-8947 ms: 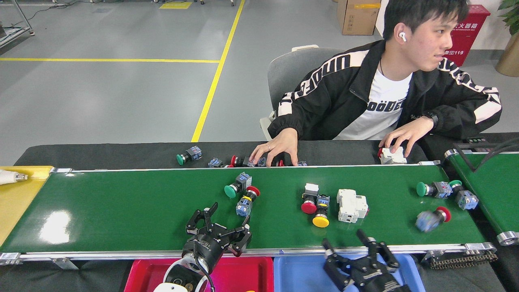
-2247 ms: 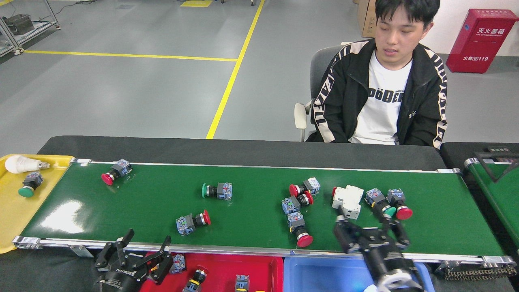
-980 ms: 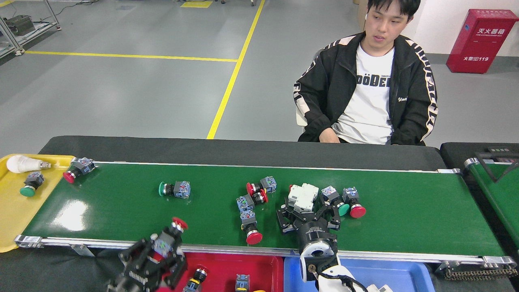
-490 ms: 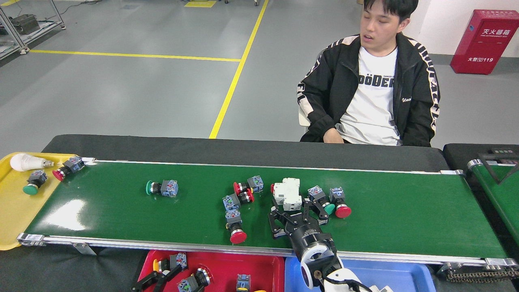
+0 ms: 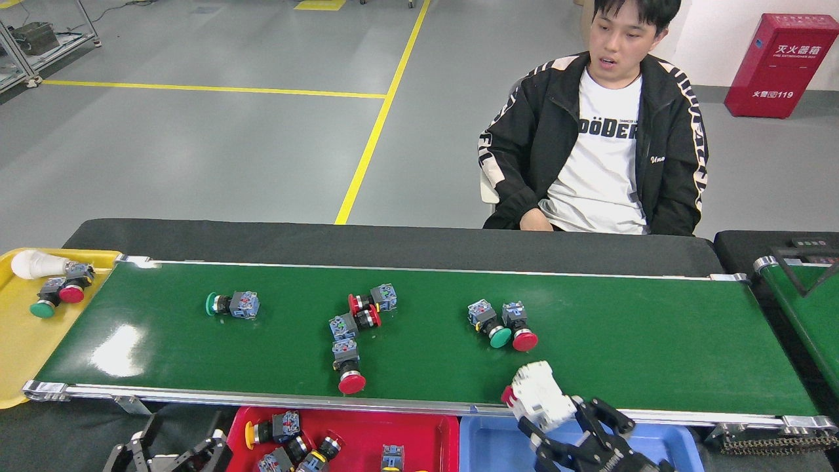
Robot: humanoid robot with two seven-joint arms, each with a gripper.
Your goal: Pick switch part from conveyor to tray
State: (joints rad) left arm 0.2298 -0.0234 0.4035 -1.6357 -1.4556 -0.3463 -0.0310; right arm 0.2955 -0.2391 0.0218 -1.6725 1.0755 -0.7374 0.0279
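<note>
At the lower right of the head view, a white switch part (image 5: pixel 539 400) is held clamped in the right claw (image 5: pixel 557 426) over the conveyor's (image 5: pixel 623 341) near rail, just above the blue tray (image 5: pixel 485 439). The carry step is judged in hand; lowering and release into that tray is called for next. At lower left, the left claw (image 5: pixel 174 452) is seen spread and empty

Bright, even overhead light; sharp focus; white glare on the conveyor (image 5: pixel 111 351).
</note>
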